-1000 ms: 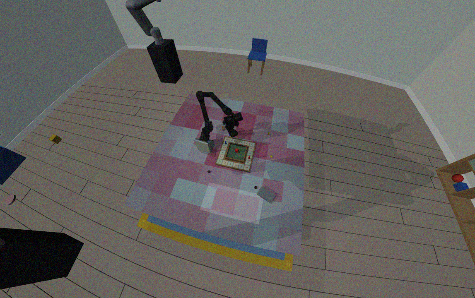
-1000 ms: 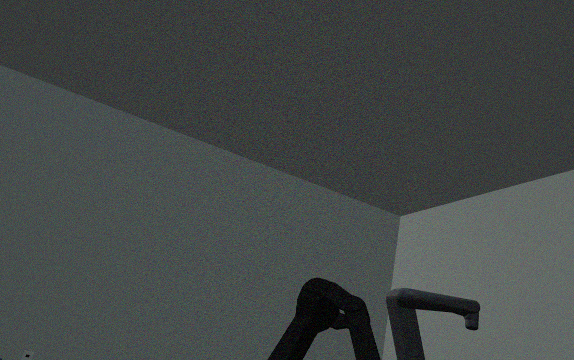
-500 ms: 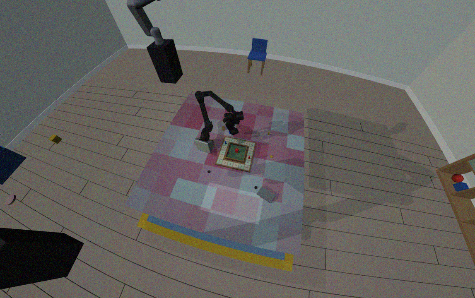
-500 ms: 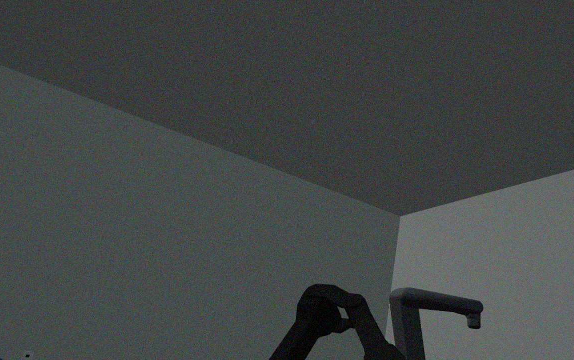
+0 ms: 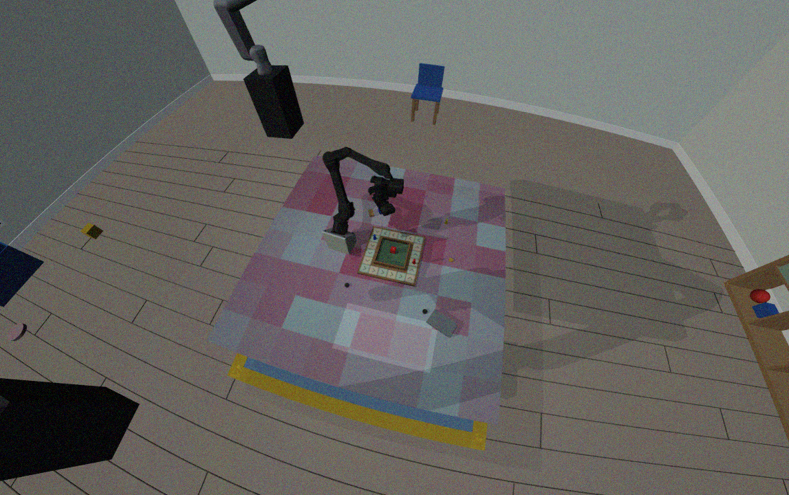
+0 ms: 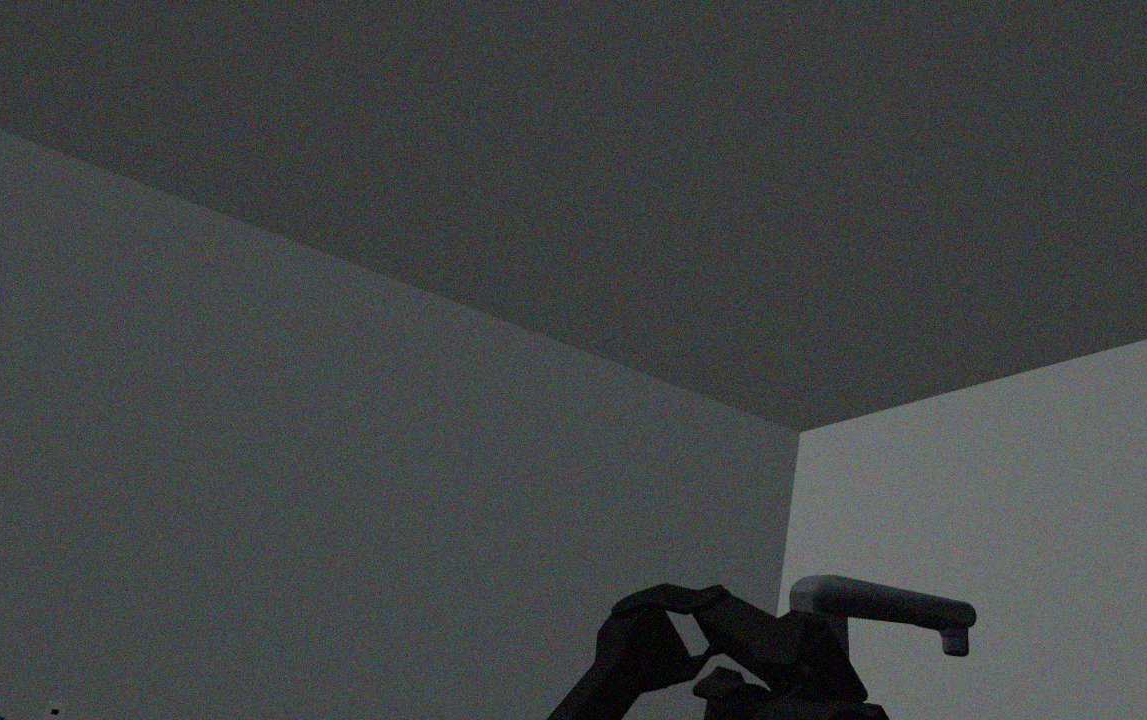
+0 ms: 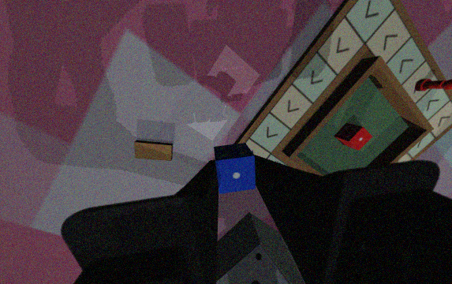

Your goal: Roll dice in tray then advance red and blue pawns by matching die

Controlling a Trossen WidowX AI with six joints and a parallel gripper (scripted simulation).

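Black jaws clamped narrow on the small blue cube die (image 7: 235, 174), held above the patchwork mat beside the game board; red cube die (image 7: 354, 136) already lies in the green-floored tray (image 7: 391, 95) (one down), next carry over and release

A home playroom: plank floor, a patchwork rug (image 5: 298, 289) at centre, blue chair (image 5: 428, 89) at top, toy shelf unit (image 5: 775, 350) at right edge.
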